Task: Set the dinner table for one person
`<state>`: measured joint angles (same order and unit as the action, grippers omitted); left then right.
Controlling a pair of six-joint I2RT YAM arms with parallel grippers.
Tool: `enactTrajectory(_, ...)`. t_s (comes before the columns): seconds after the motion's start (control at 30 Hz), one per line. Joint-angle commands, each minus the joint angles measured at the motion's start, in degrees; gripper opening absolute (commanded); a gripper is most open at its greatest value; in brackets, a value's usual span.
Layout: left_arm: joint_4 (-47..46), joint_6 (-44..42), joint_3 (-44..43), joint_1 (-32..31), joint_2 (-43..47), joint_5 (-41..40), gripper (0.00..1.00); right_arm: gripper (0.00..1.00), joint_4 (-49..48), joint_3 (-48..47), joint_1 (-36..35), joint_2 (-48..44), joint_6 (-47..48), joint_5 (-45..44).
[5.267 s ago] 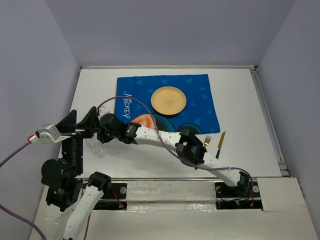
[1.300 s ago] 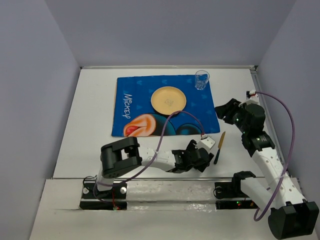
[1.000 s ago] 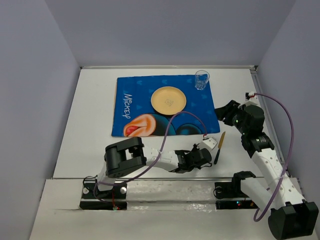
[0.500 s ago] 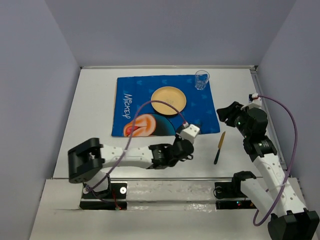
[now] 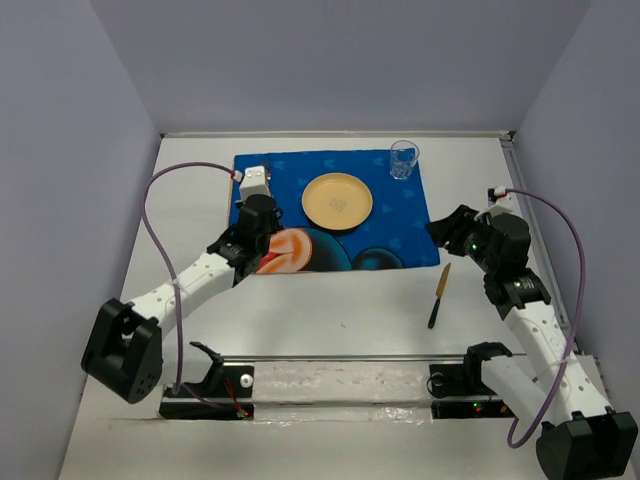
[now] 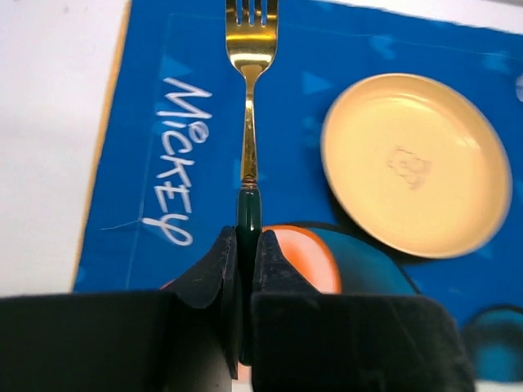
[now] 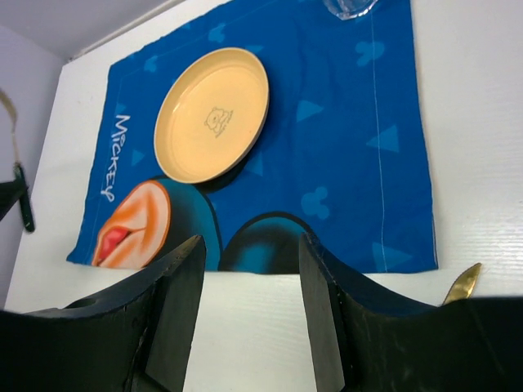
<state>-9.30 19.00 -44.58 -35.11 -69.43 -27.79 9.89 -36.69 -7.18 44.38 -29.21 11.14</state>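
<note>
ok, writing first: white "mickey" lettering (image 6: 176, 159) runs along the left part of the blue mat (image 6: 294, 196), readable in l-wrist view, also in r-wrist view (image 7: 114, 155). the yellow plate (image 6: 417, 163) has a small stamped figure at its centre, too small to read. left gripper (image 6: 245, 245): fingers pinched tight on the dark green handle of the fork (image 6: 249, 122), with gold neck and tines pointing to the far edge, between the lettering and the plate. whether it touches the mat, can't tell. the top view doesn't show the fork, as the wrist cam block covers that spot. it does show the whole dinner table (image 5: 330, 300), white, w/ the mat (image 5: 400, 215) on its far middle part. plate (image 5: 337, 200) sits on the mat, right of centre. clear glass (image 5: 404, 159) stands upright on the mat's far right corner, contents not discernible. knife (image 5: 437, 297), gold blade and dark handle, lies on bare table just off the mat's near right corner. right gripper (image 5: 445, 228) hangs beside the mat's right edge, above the knife's far end. r-wrist view: fingers spread wide apart (image 7: 249, 261), gripping nothing. it shows plate (image 7: 214, 122), only the glass base (image 7: 350, 6) at the top edge, knife tip (image 7: 463, 283) at the bottom right and white table (image 7: 466, 122) on the right.
</note>
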Motion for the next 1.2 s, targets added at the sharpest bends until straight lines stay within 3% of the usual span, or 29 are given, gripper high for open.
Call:
enactTrajectory(0.0,-7.39,-1.34,-1.38,7.32,-7.27,5.18,0.0,0.55,-2.24,1.17,0.24,-0.96,-0.84,4.15)
enactTrajectory(0.27,-10.12,-2.92,-3.94,9.89,-18.89,6.51,0.0,0.55,-2.77,3.11,0.24,-2.02,-1.81,6.7)
enactTrajectory(0.8,-10.21,-5.56,-9.65,10.59,-30.15,9.42,0.03,0.55,-3.65,6.45,0.24,-1.49,-1.81,8.64)
enactTrajectory(1.0,-10.03,-5.3,-10.35,11.03,-32.78,9.6,0.07,0.55,-3.21,6.98,0.24,-1.84,-1.81,8.38)
enactTrajectory(1.17,-10.56,-5.38,-10.71,11.38,-33.49,8.63,0.21,0.55,-3.21,6.19,0.24,-1.14,-2.08,8.9)
